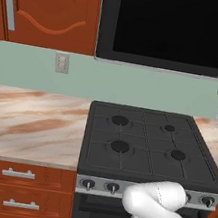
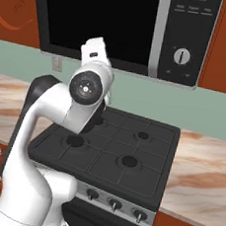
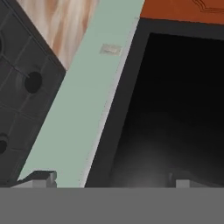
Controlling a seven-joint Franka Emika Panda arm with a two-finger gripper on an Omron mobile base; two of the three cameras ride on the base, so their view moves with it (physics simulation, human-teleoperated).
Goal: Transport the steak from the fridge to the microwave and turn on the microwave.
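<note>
The microwave (image 2: 120, 26) is hanging closed above the black stove (image 2: 115, 155), its dark glass door (image 3: 175, 100) hiding whatever is inside. The gripper (image 3: 113, 179) is hovering just before that door, fingers (image 3: 41, 178) spread wide and grasping nothing. The marble counter (image 1: 27, 122) is flanking the stove.

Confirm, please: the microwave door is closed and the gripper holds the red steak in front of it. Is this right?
Not quite. The microwave door is closed, but the gripper holds nothing: in the hand view its fingertips stand wide apart with nothing between them.
</note>
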